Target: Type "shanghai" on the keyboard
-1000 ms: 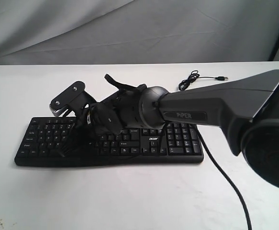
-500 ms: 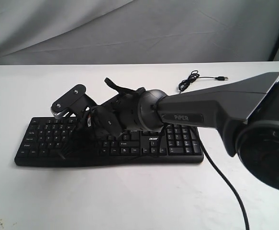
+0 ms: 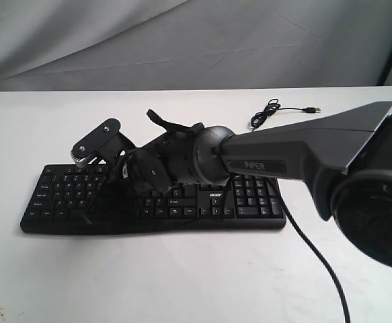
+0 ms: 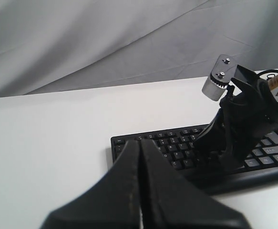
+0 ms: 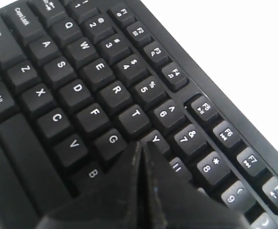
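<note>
The black keyboard (image 3: pixel 61 195) with a white acer logo lies across the white table (image 3: pixel 182 282). My right gripper (image 3: pixel 101 205) reaches over its letter block, shut and holding nothing. In the right wrist view the closed tips (image 5: pixel 141 143) sit over the spot just right of the G key (image 5: pixel 113 139) and below the Y key (image 5: pixel 155 139), hiding the key there. Whether the tips touch it I cannot tell. My left gripper (image 4: pixel 139 140) is shut and empty, off the keyboard's (image 4: pixel 177 148) left end, with the right gripper (image 4: pixel 222 160) beyond it. The exterior view does not show the left gripper.
A thin black cable (image 3: pixel 269 111) coils behind the keyboard and ends in a USB plug (image 3: pixel 311 109). Another black cable (image 3: pixel 317 249) hangs from the right arm toward the table's front. Grey cloth (image 3: pixel 182 40) hangs behind the table.
The right arm sank slightly over the keyboard. The gripper stays shut.
</note>
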`<action>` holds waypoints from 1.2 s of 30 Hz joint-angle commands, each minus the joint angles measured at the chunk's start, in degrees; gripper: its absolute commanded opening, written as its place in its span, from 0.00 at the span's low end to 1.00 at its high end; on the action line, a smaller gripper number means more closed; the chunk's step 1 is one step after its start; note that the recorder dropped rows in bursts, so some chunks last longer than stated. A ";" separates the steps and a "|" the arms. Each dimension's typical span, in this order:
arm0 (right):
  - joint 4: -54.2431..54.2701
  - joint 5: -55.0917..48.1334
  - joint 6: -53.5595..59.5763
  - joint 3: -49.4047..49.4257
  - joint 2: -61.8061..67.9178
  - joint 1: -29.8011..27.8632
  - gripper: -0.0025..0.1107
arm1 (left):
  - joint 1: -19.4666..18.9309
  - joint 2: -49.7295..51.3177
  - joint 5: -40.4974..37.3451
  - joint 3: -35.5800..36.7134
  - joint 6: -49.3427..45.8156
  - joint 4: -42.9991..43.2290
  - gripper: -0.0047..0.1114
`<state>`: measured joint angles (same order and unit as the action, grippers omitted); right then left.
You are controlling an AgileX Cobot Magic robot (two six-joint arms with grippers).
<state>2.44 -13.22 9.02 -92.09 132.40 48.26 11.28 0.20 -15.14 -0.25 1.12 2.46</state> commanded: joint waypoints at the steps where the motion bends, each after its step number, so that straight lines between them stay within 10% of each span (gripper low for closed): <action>1: 0.37 0.28 0.95 0.38 0.55 0.42 0.02 | 0.30 -0.20 0.28 0.25 0.16 0.04 0.04; 19: 0.35 -1.51 1.22 -1.40 -1.83 0.55 0.02 | 0.30 -0.20 0.28 0.25 0.16 0.04 0.04; 36: 2.25 -16.19 1.92 -33.38 14.62 5.45 0.02 | 0.30 -0.20 0.28 0.25 0.16 0.04 0.04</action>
<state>3.57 -27.58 10.13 -123.18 146.01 53.58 11.28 0.20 -15.14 -0.25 1.12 2.46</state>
